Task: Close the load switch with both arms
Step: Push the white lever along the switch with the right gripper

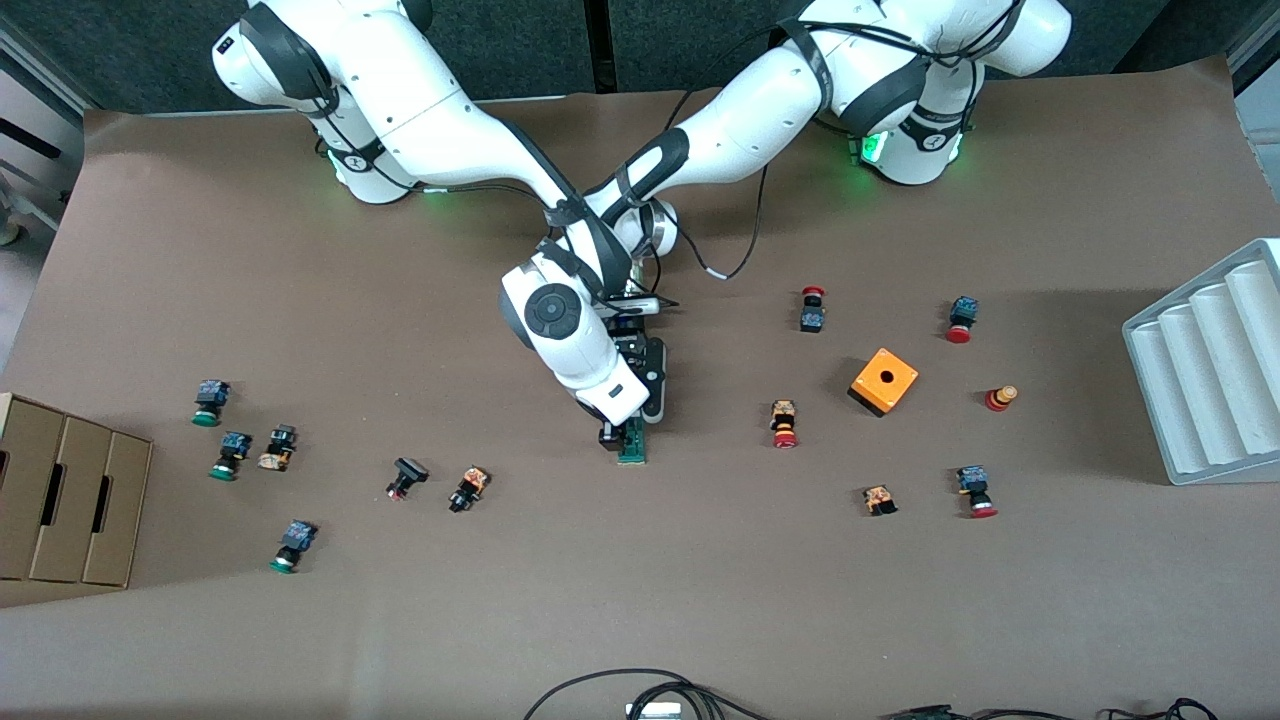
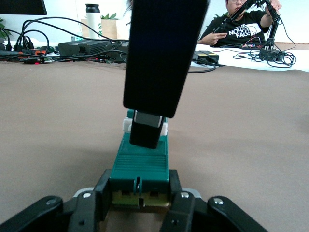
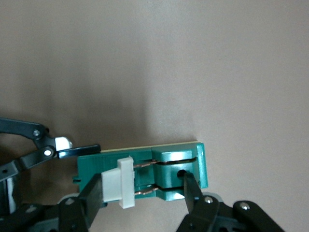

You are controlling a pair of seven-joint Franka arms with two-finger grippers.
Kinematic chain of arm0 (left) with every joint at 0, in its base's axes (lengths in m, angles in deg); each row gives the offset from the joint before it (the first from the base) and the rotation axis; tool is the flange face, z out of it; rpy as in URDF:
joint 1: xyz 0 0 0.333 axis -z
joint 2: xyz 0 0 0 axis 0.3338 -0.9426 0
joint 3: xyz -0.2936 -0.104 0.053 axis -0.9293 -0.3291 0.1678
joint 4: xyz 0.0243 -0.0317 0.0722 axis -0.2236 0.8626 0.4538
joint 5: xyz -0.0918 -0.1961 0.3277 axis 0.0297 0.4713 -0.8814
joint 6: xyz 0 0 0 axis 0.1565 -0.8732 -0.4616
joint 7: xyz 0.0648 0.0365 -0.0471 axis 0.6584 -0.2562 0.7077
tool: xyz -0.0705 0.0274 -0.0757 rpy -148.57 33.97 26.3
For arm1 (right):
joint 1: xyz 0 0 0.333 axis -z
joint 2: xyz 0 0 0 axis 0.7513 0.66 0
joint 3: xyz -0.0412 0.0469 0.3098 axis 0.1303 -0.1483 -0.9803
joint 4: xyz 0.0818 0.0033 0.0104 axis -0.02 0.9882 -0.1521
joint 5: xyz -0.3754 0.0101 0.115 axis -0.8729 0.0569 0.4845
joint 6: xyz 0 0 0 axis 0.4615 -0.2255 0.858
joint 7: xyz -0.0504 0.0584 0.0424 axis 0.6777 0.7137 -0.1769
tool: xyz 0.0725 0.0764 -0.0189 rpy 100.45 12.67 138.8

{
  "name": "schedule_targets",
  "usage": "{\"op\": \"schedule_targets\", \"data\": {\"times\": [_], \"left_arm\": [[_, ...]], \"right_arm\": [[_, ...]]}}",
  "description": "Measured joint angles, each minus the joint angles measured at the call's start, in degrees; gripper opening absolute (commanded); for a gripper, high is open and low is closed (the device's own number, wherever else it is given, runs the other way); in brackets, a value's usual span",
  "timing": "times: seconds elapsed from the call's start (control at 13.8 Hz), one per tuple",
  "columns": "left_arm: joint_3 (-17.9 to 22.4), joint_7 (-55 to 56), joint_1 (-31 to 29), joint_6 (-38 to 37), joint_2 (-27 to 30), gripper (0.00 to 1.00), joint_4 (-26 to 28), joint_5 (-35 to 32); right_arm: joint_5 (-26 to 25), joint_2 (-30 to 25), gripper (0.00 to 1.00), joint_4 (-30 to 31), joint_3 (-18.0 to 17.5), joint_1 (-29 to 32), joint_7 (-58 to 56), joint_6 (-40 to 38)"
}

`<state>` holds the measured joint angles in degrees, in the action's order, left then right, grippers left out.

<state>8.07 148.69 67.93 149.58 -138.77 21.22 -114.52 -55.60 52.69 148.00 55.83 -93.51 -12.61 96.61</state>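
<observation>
Load switch [image 1: 632, 443] lies flat mid-counter [image 1: 640, 600], under my two wrists. My left claw [image 2: 140, 203] clamps the end farther from the front camera, pinning the body, likely so it can't slide. My right claw [image 3: 145, 191] straddles the white tab [image 3: 120, 181] and the green lever, part open, not yet pinching. Long axis runs toward the front camera, white tab near the pinned end.
</observation>
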Motion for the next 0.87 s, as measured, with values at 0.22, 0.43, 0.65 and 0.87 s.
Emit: {"op": "schedule_targets", "data": {"times": [0.22,0.43,0.65,0.87], "left_arm": [[0.0,0.0,0.0,0.0,0.0,0.27,0.0,0.0],[0.0,0.0,0.0,0.0,0.0,0.27,0.0,0.0],[0.0,0.0,0.0,0.0,0.0,0.27,0.0,0.0],[0.0,0.0,0.0,0.0,0.0,0.27,0.0,0.0]], "right_arm": [[0.0,0.0,0.71,0.0,0.0,0.0,0.0,0.0],[0.0,-0.1,0.70,0.0,0.0,0.0,0.0,0.0],[0.0,-0.3,0.68,0.0,0.0,0.0,0.0,-0.1],[0.0,-0.8,0.67,0.0,0.1,0.0,0.0,-0.1]]}}
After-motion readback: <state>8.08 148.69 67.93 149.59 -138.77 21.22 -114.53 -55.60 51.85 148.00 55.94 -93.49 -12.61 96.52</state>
